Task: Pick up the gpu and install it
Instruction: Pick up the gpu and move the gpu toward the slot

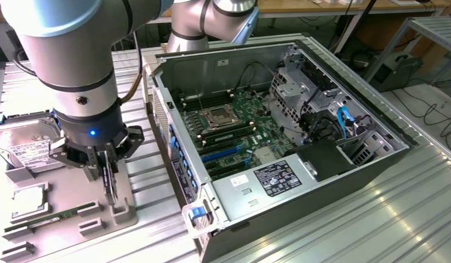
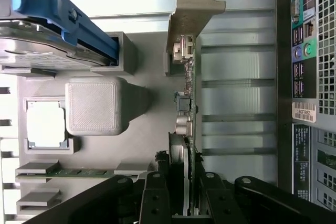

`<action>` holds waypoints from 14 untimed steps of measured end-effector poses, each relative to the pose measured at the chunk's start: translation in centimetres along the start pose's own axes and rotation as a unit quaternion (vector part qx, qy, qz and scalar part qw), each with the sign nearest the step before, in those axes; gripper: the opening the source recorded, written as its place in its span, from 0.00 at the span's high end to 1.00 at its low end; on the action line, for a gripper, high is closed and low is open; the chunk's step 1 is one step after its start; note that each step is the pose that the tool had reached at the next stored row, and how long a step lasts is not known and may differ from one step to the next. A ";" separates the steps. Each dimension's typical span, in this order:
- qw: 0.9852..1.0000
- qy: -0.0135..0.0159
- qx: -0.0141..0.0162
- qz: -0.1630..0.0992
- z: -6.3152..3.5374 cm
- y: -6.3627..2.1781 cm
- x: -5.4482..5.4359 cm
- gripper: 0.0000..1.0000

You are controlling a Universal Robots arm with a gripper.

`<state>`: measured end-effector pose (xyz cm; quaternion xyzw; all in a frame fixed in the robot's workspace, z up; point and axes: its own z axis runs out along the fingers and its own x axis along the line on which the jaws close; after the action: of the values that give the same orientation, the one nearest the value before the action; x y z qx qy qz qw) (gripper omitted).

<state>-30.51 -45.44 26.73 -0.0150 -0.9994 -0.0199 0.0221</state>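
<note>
My jaws are clamped narrow on the gpu [image 1: 109,183]. It stands on edge over the grey holder tray [image 1: 68,189], beside the open case [image 1: 210,71], on the exterior view's left. Risk: I'm gripping the thin card near one end, so it could pivot or snag the holder slot. The bracket [image 2: 191,9] may catch the case wall.

gpu [image 1: 109,186]: thin dark card, green board, silver end bracket, standing upright on edge, near the open computer case [image 1: 298,219].
</note>
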 end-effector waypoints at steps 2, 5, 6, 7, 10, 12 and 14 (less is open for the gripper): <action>1.000 0.000 0.000 0.000 -0.45 0.02 0.0 0.73; 1.000 0.000 0.000 0.000 -1.12 0.04 0.1 0.73; 1.000 0.000 0.000 0.000 -1.34 0.05 0.1 0.73; 1.000 0.000 0.000 0.000 -1.56 0.06 0.1 0.73; 1.000 0.000 0.000 0.000 -2.25 0.09 0.1 0.73; 1.000 0.000 0.000 0.000 -2.67 0.11 0.1 0.73; 1.000 0.000 0.000 0.000 -3.00 0.12 0.1 0.73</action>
<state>-30.51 -45.44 29.74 -0.0150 -0.9994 -0.0199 0.0221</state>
